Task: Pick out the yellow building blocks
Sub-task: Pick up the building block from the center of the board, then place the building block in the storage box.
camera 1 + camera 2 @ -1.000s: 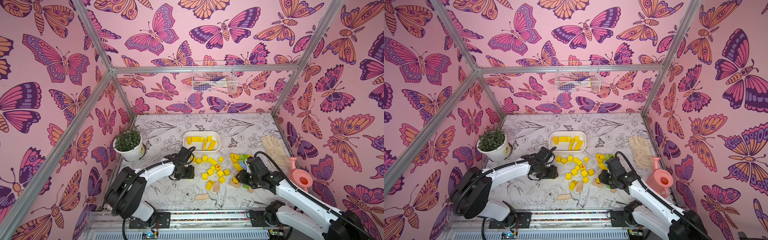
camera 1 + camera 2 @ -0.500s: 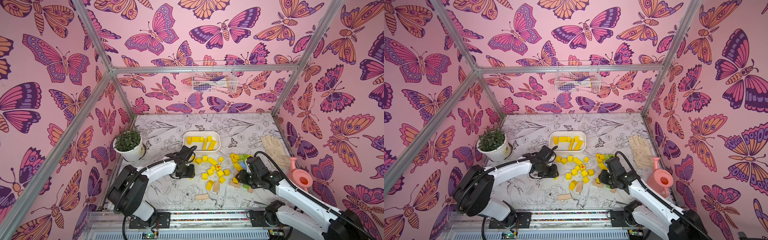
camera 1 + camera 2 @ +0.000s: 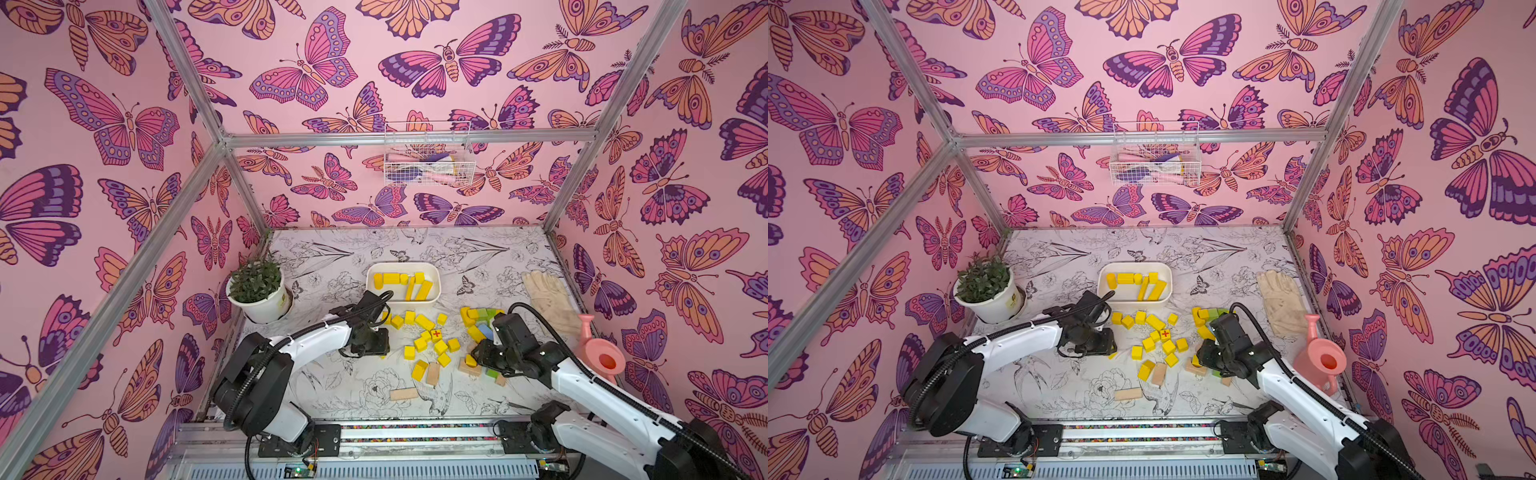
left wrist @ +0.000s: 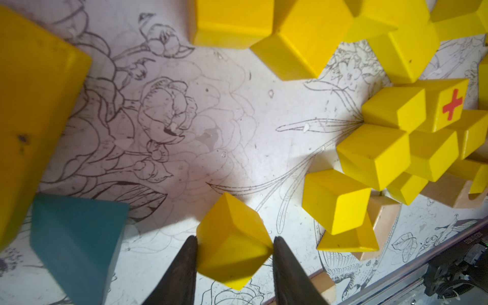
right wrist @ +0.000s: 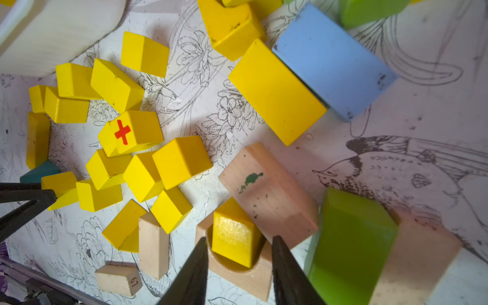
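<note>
Left wrist view: left tool (image 4: pixel 235 238) closed on one yellow cube (image 4: pixel 232 256), pinched corner to corner between its jaws; the top views hide this grip.
Right wrist view: right tool (image 5: pixel 239 238) open, jaws either side of one yellow block (image 5: pixel 232 232) seated in a tan arch block (image 5: pixel 243 282).
Both top views: white tray (image 3: pixel 415 300) beyond the left tool, six yellow pieces (image 3: pixel 423 291) inside.
Counts: one red-cross cube (image 5: pixel 132 132), one blue block (image 5: pixel 332 60), one teal block (image 4: pixel 76 237).
Loose yellow building blocks (image 3: pixel 419 344): on the surface (image 3: pixel 353 390) between the two tools.
</note>
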Controlling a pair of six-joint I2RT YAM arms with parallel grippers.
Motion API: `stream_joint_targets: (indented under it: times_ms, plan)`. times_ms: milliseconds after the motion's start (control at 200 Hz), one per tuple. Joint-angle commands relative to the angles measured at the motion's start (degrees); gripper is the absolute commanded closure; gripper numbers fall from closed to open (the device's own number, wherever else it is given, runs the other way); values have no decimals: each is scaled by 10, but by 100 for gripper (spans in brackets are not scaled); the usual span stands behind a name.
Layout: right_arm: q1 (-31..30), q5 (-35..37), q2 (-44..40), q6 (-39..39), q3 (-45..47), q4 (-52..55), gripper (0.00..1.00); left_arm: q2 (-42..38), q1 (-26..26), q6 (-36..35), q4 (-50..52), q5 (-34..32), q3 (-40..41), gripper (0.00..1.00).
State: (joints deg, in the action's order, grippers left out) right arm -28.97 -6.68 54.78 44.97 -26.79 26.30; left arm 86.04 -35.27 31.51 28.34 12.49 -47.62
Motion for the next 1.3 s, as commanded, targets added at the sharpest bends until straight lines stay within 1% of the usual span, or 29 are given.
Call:
stream_joint_targets:
  times_ms: [0,190,391,586,751,1077,1297]
  plan:
    - [-1,2,0,2,-1,1,59,-16,-2,-16,13,3,-11,62]
    - [0,5,-4,3,1,0,59,-16,-2,-34,37,-9,-56,62]
    - [1,7,-11,5,4,0,59,23,-2,-61,80,-12,-168,60]
    - [5,2,-20,5,13,-8,58,110,-2,-92,120,-20,-294,59]
    - [6,0,-24,4,16,-10,58,191,0,-108,135,-19,-381,59]
    - [15,-4,-14,-2,16,-20,58,353,1,-113,163,5,-557,59]
    - [23,-13,-12,-3,21,-30,58,445,5,-108,179,23,-669,56]
